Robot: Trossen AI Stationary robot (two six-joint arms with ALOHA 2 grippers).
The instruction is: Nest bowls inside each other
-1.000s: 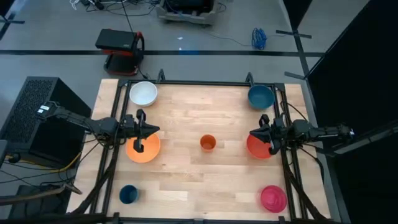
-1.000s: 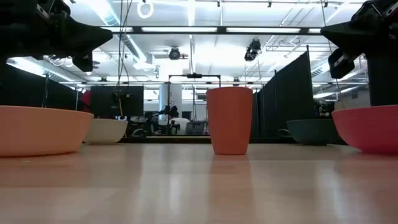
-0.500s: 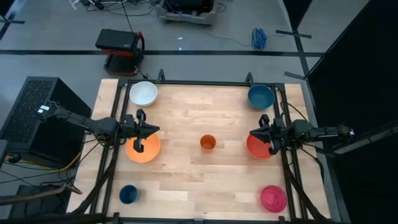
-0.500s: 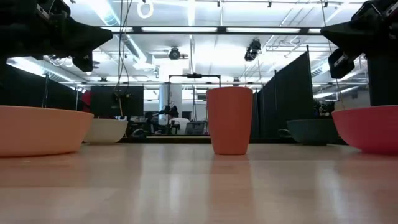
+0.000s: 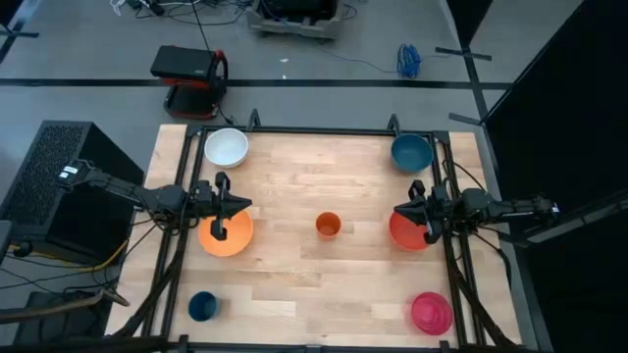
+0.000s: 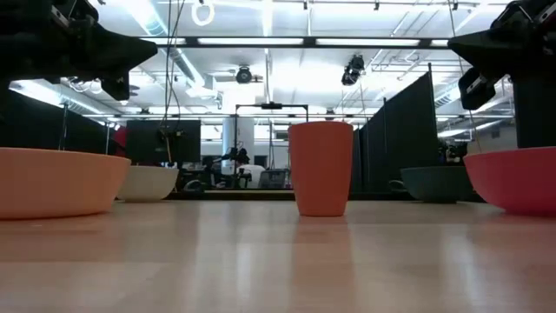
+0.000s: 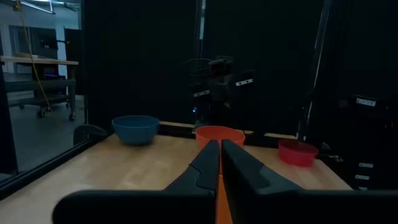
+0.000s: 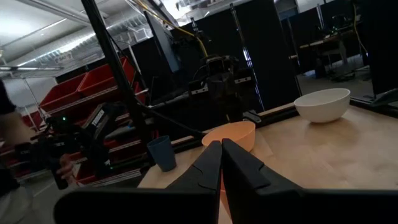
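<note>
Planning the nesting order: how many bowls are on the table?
5: white bowl far-left corner, teal bowl far-right, orange bowl mid-left, red-orange bowl mid-right, pink bowl near-right.

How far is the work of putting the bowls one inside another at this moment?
Done: nothing; no bowl sits inside another. The white bowl, teal-blue bowl, orange bowl, red-orange bowl and magenta-pink bowl all lie apart.
In hand: nothing; the left gripper and right gripper are shut, empty, above the table.
Left: all the nesting.

Robotics lab: partitions (image 6: 401, 130), cables (image 5: 407, 61).
</note>
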